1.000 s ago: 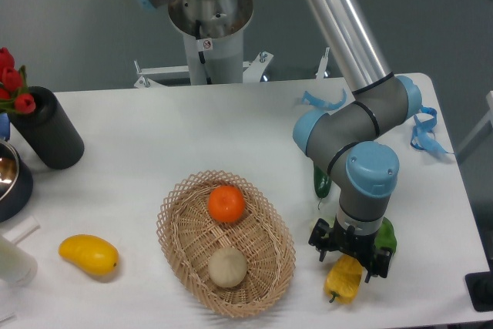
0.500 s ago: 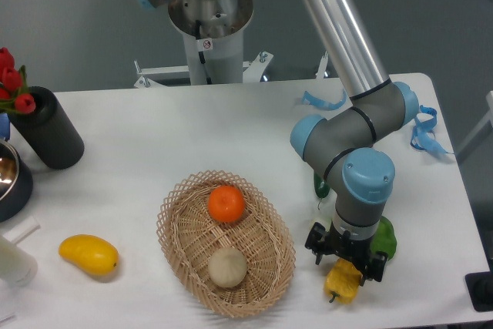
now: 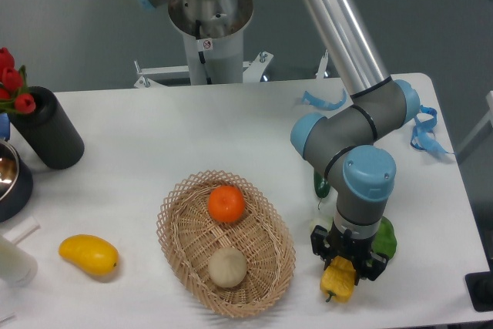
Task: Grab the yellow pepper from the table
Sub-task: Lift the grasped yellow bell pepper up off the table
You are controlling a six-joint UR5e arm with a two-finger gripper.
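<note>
one target: yellow pepper [image 3: 337, 280] on worktop [image 3: 154, 136], right of the basket [image 3: 226, 243] | my tool [image 3: 345, 263] narrowed around its top | risk: lobed skin slips, i bump bok choy [image 3: 385, 238]

Basket: oval wicker basket [image 3: 176, 230] near the front middle.
In the basket: an orange [image 3: 226, 203] toward the back, a pale round fruit [image 3: 228, 267] toward the front, close together.
Mango-like fruit: smooth yellow oval [image 3: 88, 255] at front left, well apart from the basket.
Vase: black cylinder [image 3: 48, 129] at the left edge holding red tulips [image 3: 11, 82].
Bowl: dark, metal-lined [image 3: 11, 179], cut off by the left edge.
Blue ribbon: scraps [image 3: 423, 132] at the right rear.
Bok choy: green leaves, partly hidden.
</note>
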